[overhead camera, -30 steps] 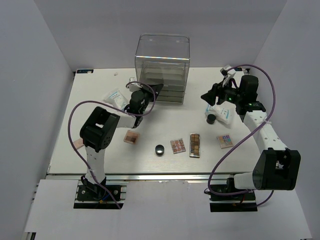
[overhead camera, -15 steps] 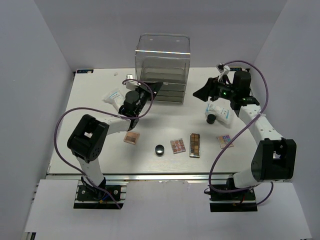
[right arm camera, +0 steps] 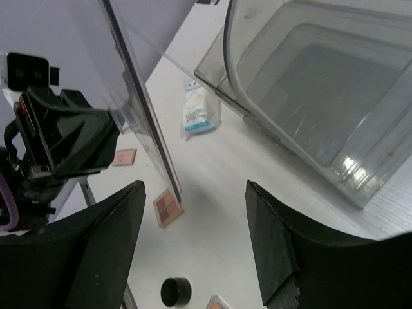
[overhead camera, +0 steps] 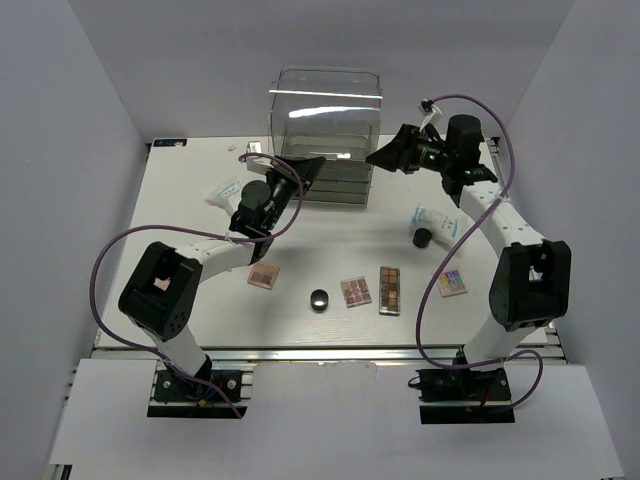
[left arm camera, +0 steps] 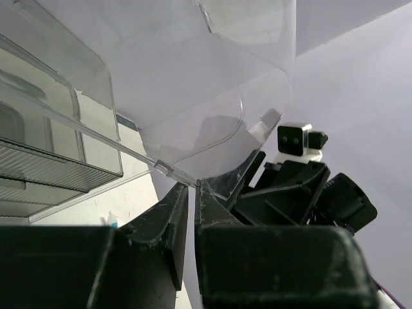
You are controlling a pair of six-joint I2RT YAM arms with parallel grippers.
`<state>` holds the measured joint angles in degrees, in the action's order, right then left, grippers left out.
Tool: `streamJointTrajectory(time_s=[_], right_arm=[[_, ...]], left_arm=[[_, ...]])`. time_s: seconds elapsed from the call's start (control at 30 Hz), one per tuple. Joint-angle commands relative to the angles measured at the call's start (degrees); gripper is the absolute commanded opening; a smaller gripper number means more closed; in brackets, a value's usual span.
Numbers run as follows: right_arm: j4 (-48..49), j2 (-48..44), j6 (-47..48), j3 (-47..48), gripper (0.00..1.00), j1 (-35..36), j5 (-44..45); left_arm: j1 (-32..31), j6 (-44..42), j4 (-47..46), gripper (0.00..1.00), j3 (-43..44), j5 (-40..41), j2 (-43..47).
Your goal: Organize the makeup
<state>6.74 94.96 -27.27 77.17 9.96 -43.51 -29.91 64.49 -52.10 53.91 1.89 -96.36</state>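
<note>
Your left pincer (left arm camera: 192,190) has its fingers almost together. They nip a thin clear edge high on the clear box (overhead camera: 326,110). Your right pincer (overhead camera: 380,157) is wide apart, up beside the box's right side. The makeup lies on the tabletop (overhead camera: 330,235). The brown palette (overhead camera: 263,274), the black pot (overhead camera: 319,299) and the long palette (overhead camera: 390,290) sit near you. A white packet (overhead camera: 228,193) lies left of the box.

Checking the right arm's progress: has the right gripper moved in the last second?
Yes. The right gripper has swung left and farther from the bases, closing on the clear acrylic drawer box.
</note>
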Motion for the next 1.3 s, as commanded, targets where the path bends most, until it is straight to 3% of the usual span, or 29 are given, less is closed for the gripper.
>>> streamJointTrajectory(time_s=[0.0,0.23,0.37,0.47,0.6,0.73,0.87,0.93,1.17,1.27], right_arm=[[3.8,1.7,-2.8,4.9,0.69,0.8,-0.4],[7.2,5.8,-5.3,9.2,0.63,1.5,-2.9],[9.2,6.7,-6.6,9.8,0.49,1.6,-5.2],[11.7,6.7,-7.9,9.2,0.45,1.6,-7.0],[16.9,6.7,-13.1,7.7,0.29,1.7,-10.3],[18.0,6.5,-13.5,7.6,0.20,1.7,-11.3],[18.2,6.3,-13.2,7.9,0.18,1.6,-11.7],[18.2,6.3,-13.3,7.9,0.18,1.6,-11.7],[18.2,5.8,-13.3,7.7,0.16,1.4,-11.9],[18.3,5.4,-13.6,7.6,0.15,1.1,-11.8]], left_arm=[[-0.2,-1.1,-1.9,0.08,0.0,-0.5,3.5],[-0.2,-0.9,-1.8,0.08,0.2,-0.7,3.2],[-0.1,-0.9,-1.6,0.08,0.2,-0.5,3.0],[-0.1,-1.3,-0.4,0.08,0.9,-0.4,3.0],[-0.1,-2.8,4.7,0.11,2.7,0.2,3.8],[-0.1,-3.8,7.2,0.22,2.3,1.3,5.2],[-0.1,-5.4,11.0,0.35,1.9,1.9,7.5],[-0.1,-7.6,15.3,0.42,1.7,2.2,9.8],[-0.2,-13.2,29.4,0.52,-4.8,6.6,20.4],[-0.2,-14.0,35.5,0.65,-8.0,10.7,25.4]])
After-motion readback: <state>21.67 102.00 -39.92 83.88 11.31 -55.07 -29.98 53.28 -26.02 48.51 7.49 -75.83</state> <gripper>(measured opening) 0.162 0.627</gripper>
